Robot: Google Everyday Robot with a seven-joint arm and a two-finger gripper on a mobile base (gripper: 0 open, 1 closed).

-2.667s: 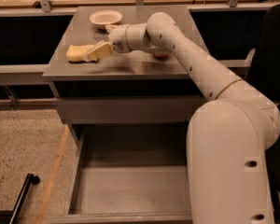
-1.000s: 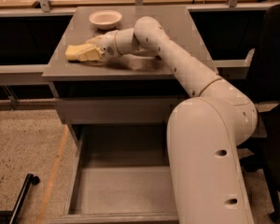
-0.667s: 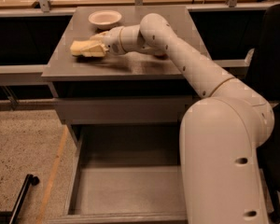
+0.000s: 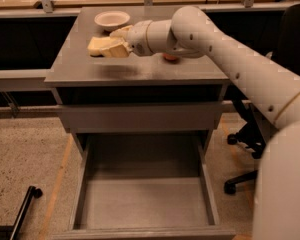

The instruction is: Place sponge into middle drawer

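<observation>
The pale yellow sponge (image 4: 95, 45) hangs above the left half of the grey cabinet top (image 4: 140, 71), with its shadow on the surface below it. My gripper (image 4: 112, 45) is shut on the sponge's right end, with the arm reaching in from the right. The middle drawer (image 4: 145, 204) is pulled out wide below, a long grey tray with a bare floor, directly under and in front of the cabinet. The gripper is well above and behind the drawer.
A white bowl (image 4: 112, 19) stands at the back left of the cabinet top. An orange-red fruit (image 4: 170, 58) peeks from under my arm. The shut top drawer front (image 4: 140, 116) sits above the open one. An office chair base (image 4: 242, 134) is at the right.
The gripper closed in on the sponge lying on the cabinet top, took hold of it and has lifted it off the surface, shifting slightly to the right.
</observation>
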